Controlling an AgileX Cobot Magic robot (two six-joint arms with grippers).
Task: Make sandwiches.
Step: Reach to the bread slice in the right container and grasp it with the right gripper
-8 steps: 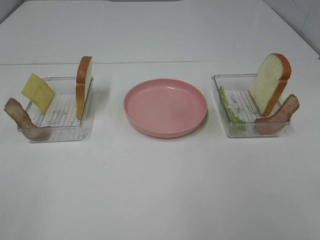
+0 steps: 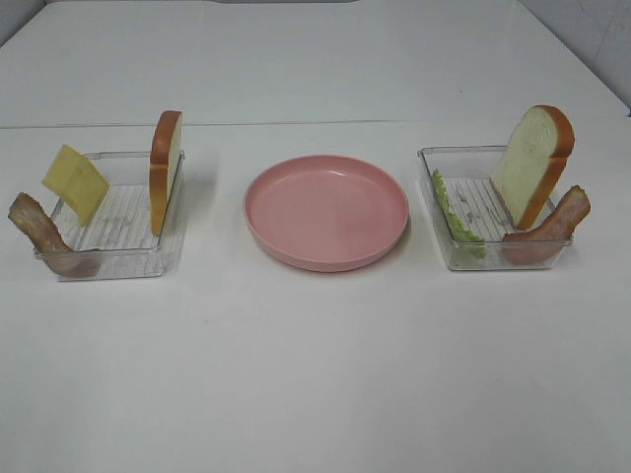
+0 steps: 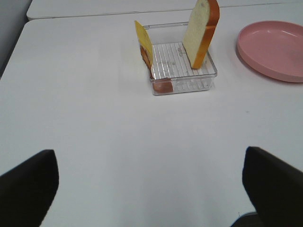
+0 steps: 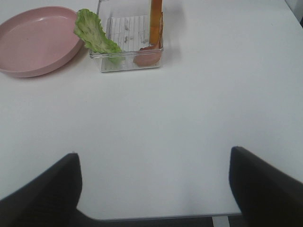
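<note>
Nothing moved. Left gripper [image 3: 150, 198] and right gripper [image 4: 154, 194] spread open, empty. Risk: leaning left bread slice [image 2: 165, 169] topples, or its clear tray [image 2: 118, 262] drags, when pinched.

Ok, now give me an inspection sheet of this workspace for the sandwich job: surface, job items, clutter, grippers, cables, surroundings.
Surface: white table, no spills seen.
Job's things: left tray holds the left bread slice on edge, the cheese square and the left bacon strip leaning over its wall. Right tray holds the right bread slice, lettuce leaf and right bacon strip. Nothing stacked yet.
Clutter: pink plate between the trays, empty.
Grippers: left gripper and right gripper open, holding nothing, short of the trays.
Cables: nothing seen.
Surroundings: a seam crosses the tabletop behind the trays.
</note>
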